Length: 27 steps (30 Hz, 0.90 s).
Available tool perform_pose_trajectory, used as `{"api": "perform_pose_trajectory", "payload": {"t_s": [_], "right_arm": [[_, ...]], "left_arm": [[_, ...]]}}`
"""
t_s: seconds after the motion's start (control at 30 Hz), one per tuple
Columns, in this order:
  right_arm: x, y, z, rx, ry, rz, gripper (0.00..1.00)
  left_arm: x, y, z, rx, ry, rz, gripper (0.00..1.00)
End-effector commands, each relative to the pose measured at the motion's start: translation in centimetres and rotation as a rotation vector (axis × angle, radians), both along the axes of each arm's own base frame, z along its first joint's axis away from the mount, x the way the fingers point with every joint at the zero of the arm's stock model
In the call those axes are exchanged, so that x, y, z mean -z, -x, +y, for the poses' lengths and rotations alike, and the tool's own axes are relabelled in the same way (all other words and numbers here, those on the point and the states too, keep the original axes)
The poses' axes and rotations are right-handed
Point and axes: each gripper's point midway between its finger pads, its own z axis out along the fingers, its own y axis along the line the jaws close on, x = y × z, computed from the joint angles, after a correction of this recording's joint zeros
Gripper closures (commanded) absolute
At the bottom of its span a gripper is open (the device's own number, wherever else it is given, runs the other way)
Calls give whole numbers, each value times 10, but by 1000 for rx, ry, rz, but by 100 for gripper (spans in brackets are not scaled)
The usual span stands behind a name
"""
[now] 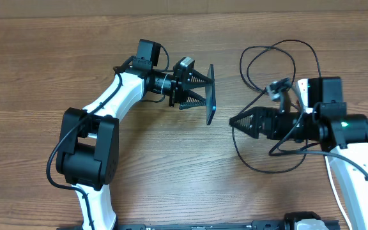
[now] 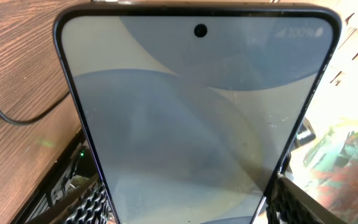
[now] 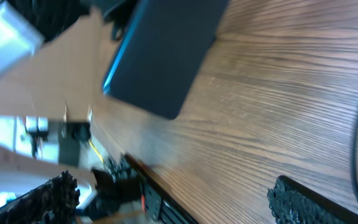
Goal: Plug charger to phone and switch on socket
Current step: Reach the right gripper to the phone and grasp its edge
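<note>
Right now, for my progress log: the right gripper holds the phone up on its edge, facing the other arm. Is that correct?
Not quite: the left gripper holds the phone up on its edge, facing the other arm. The overhead view shows it; the right gripper is apart from the phone.

Wood-grain table (image 1: 171, 172); tan strip (image 1: 184, 5) behind, perhaps cardboard.

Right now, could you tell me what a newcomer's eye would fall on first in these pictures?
First the phone, held on edge above the table by the left gripper at centre, its pale blue screen filling the left wrist view. Next the right gripper, pointing at it from the right with open, empty fingers, and the charger looping in thin black curves behind that.
</note>
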Motion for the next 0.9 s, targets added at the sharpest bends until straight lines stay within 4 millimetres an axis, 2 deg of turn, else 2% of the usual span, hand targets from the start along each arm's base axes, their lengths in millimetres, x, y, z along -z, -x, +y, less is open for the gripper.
{"api": "perform_pose_trajectory", "payload": {"t_s": [0.0, 0.13, 0.27, 0.4, 0.5, 0.6, 0.67, 0.87], "right_arm": [[-14, 14, 14, -90, 76, -144, 0], [-12, 11, 9, 56, 283, -210, 0], [-28, 4, -4, 304, 387, -281, 0], [-42, 6, 16, 302, 339, -343, 0], [-35, 3, 31, 263, 345, -337, 0], [-24, -7, 41, 258, 382, -334, 16], [-15, -19, 41, 289, 437, -347, 21], [0, -43, 42, 352, 516, -366, 23]], "left_arm": [[-13, 0, 0, 26, 51, -7, 76], [-13, 0, 0, 26, 50, -7, 76], [-13, 0, 0, 26, 50, -7, 76], [-13, 0, 0, 26, 50, -7, 76], [-13, 0, 0, 26, 50, -7, 76], [-13, 0, 0, 26, 50, -7, 76], [-13, 0, 0, 26, 50, -7, 76], [-13, 0, 0, 26, 50, -7, 76]]}}
